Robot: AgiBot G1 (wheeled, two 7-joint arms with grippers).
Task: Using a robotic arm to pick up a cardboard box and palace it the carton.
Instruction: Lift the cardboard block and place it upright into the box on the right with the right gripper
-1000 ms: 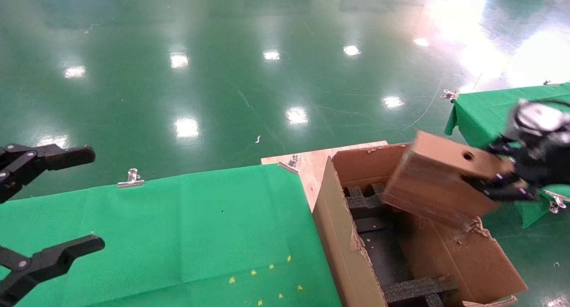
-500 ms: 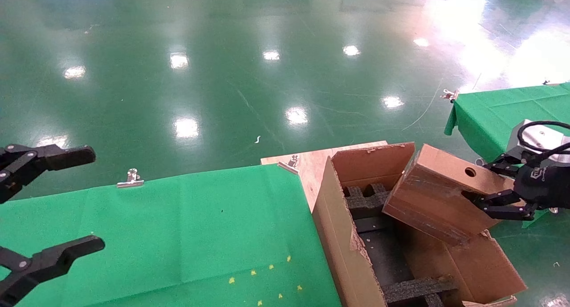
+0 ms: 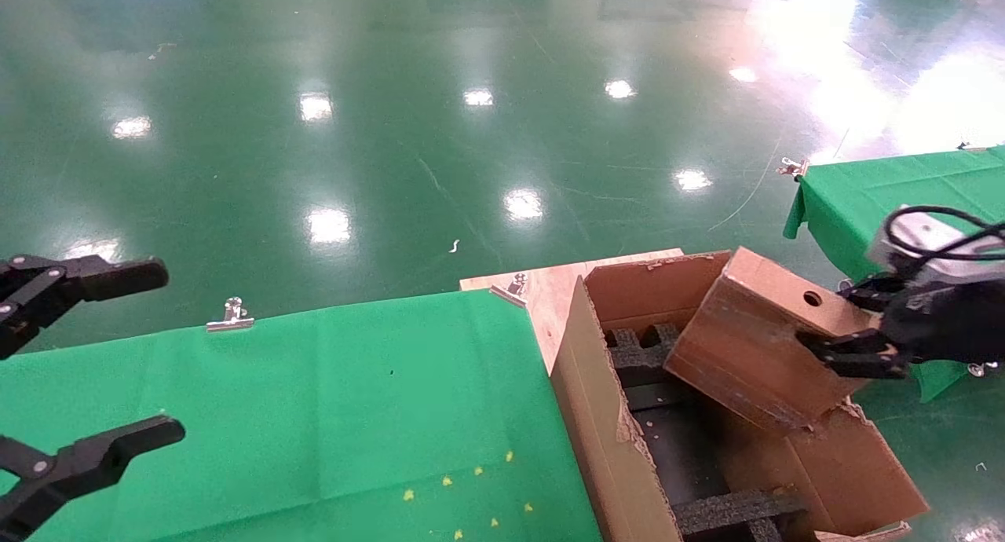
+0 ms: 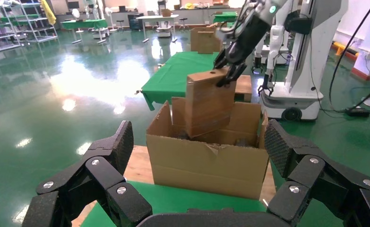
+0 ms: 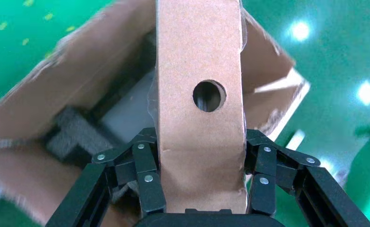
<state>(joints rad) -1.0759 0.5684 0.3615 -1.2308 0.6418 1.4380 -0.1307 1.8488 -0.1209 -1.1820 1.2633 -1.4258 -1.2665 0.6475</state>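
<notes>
Right black two-finger gripper (image 3: 852, 322) pinching small brown holed cardboard box (image 3: 754, 342).
Box is hanging tilted over large torn-flap corrugated carton (image 3: 601, 416); left black gripper (image 3: 78, 369) is idling, spread.

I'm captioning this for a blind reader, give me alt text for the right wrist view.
The right pincer grips a small cardboard box with a round hole, its fingers pressed to both sides. Beyond it lies the open carton with dark foam inserts.

Cardboard box (image 3: 754, 346): small, brown, closed, round hole in one face, tilted over the carton's far corner | Carton (image 3: 604, 416): large, open, torn flaps, black foam inside.
</notes>
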